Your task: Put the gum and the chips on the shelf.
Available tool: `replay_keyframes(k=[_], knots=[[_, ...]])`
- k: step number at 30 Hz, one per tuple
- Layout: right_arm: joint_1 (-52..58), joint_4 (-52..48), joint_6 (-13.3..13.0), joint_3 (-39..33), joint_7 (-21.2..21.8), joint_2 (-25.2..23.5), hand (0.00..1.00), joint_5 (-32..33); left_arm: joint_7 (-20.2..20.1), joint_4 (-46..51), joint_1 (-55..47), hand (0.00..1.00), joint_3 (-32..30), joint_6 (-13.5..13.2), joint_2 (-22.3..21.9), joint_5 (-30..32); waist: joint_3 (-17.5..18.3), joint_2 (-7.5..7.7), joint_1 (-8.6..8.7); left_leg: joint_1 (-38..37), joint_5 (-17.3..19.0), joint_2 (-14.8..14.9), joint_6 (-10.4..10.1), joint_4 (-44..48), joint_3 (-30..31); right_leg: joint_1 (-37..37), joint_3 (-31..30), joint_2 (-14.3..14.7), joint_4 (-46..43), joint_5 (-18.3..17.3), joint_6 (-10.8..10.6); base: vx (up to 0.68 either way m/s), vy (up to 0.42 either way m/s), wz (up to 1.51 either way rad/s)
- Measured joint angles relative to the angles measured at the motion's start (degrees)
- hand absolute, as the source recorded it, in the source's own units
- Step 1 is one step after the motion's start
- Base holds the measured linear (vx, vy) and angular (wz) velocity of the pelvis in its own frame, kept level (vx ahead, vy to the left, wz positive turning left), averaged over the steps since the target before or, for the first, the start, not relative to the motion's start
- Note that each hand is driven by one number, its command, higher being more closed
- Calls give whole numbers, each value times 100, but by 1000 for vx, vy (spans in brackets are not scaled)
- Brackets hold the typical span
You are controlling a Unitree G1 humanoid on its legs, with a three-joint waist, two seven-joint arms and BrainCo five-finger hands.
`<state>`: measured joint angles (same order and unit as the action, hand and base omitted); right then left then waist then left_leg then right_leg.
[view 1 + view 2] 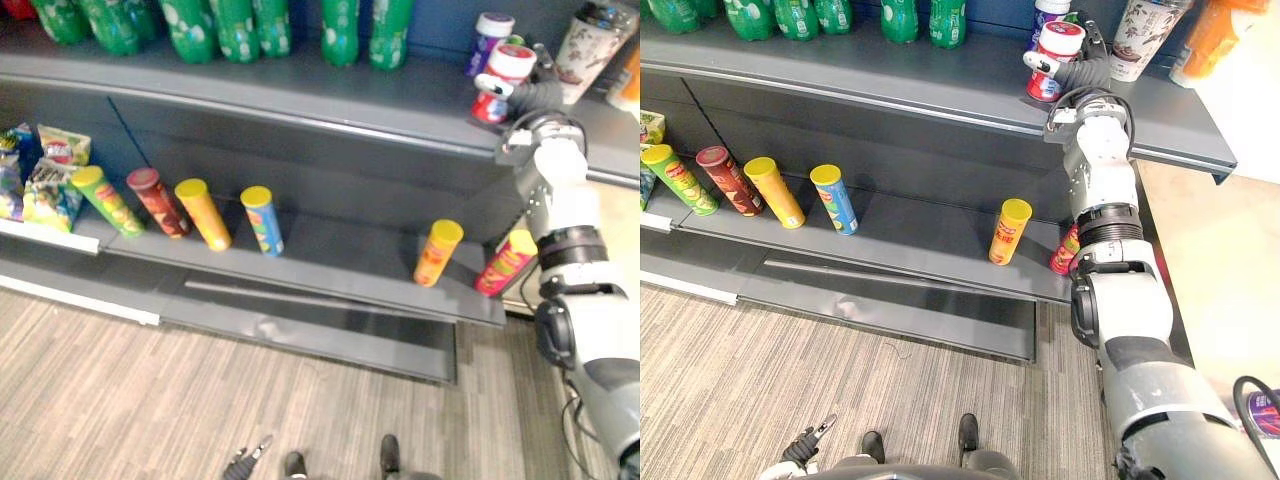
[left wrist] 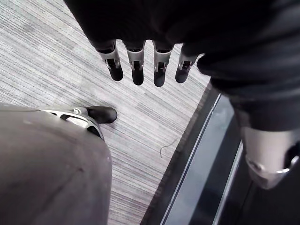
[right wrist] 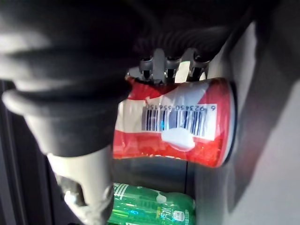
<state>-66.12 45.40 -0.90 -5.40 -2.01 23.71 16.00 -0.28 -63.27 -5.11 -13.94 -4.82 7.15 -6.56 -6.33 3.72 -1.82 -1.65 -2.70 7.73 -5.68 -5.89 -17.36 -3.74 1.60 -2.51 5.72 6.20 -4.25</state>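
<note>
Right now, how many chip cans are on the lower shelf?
6. At the left, in a row: green can, maroon can, yellow can, blue can. Toward the right: orange can, red can. Others may be hidden.

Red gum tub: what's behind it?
Behind the red gum tub, which the right hand is open around, stands a purple white-lidded tub on the upper shelf; its lower part is covered.

Dark grey shelving [image 1: 300, 100] — pale striped wood-look floor [image 1: 120, 400] below

Right hand [image 1: 1090, 72] around red gum tub [image 1: 1052, 86] on upper shelf [image 1: 890, 80]
</note>
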Motion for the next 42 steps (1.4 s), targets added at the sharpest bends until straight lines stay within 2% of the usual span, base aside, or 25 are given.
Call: replay_keyframes(k=[7, 10, 12, 14, 18, 21, 23, 24, 28, 30, 36, 39, 42], knots=[[122, -346, -1, 33, -70, 6, 0, 26, 3, 3, -2, 0, -87, 1, -4, 1, -8, 18, 3, -51, 10, 23, -14, -1, -71, 9, -57, 30, 1, 9, 10, 4, -3, -5], [129, -918, -32, 30, -229, 56, 0, 21, 4, 5, -3, 0, -160, 1, -7, 3, -14, 29, 22, -51, 12, 41, -16, -1, -74, 9, -57, 47, 7, 9, 10, 0, 0, 0], [130, -1357, -120, 30, -287, 178, 0, 17, 5, 9, 0, 0, -201, 1, -17, 6, -13, 32, 19, -51, 13, 48, -17, -1, -74, 10, -54, 54, 10, 8, 10, 0, 0, 0], [132, -1807, -314, 23, -366, 322, 0, 9, 8, 9, -1, 0, -227, 2, -18, 11, -8, 46, 20, -52, 13, 48, -18, -1, -73, 12, -52, 54, 11, 8, 10, 0, 0, 0], [375, -2554, -545, -111, -529, 356, 0, -29, 16, 8, -4, 0, -265, 2, -16, 19, 5, 71, 28, -62, 13, 46, -18, -1, -74, 22, -51, 52, 9, 8, 9, 0, 0, 0], [1179, -3586, -734, -230, -595, 298, 0, -25, 43, 6, -17, 0, -345, 4, -22, 22, 39, 124, 26, -65, 13, 46, -17, -1, -82, 26, -49, 53, 7, 6, 8, 0, 0, 0], [1995, -4447, -855, -413, -613, 41, 0, -27, 73, 6, -48, 0, -403, 4, -22, 24, 69, 165, 47, -73, 13, 44, -18, -1, -90, 29, -53, 51, 4, 4, 5, 0, 0, 0], [2470, -4808, -953, -489, -602, -158, 0, -26, 137, 6, -72, 0, -430, 5, -23, 41, 85, 183, 76, -81, 13, 43, -18, -1, -98, 35, -54, 50, 1, -8, -12, 0, 0, 0], [4104, -5688, -1073, -496, -362, -1002, 0, 57, 237, -6, -167, 0, -461, 14, -22, 64, 128, 198, 171, -175, 25, 43, -32, -2, -154, 95, -100, 54, -25, -30, 0, -6, 3, -4], [4943, -6056, -1149, -205, -207, -1272, 0, 91, 246, -16, -200, 0, -543, 14, -27, 67, 136, 202, 176, -238, 41, 48, -52, -2, -261, 78, -202, 67, -79, -39, 13, -8, 10, -21], [6832, -6570, -1217, 745, 531, -1644, 0, 490, 258, -46, -357, 0, -716, -3, -25, 128, 244, 257, 307, -258, 114, 39, -109, -3, -395, -47, -334, 68, -206, -80, 73, -15, 14, -14], [7333, -6586, -1240, 848, 663, -1766, 0, 527, 267, -66, -427, 0, -803, -2, -32, 139, 297, 271, 331, -250, 124, 11, -104, -3, -413, -113, -371, 50, -267, -81, 73, 4, 15, -12], [7892, -6457, -1405, 981, 680, -1807, 0, 411, 311, -76, -435, 0, -856, -7, -44, 139, 305, 258, 332, -243, 126, -18, -102, -3, -421, -158, -389, 24, -296, -81, 73, 0, 0, 0]])
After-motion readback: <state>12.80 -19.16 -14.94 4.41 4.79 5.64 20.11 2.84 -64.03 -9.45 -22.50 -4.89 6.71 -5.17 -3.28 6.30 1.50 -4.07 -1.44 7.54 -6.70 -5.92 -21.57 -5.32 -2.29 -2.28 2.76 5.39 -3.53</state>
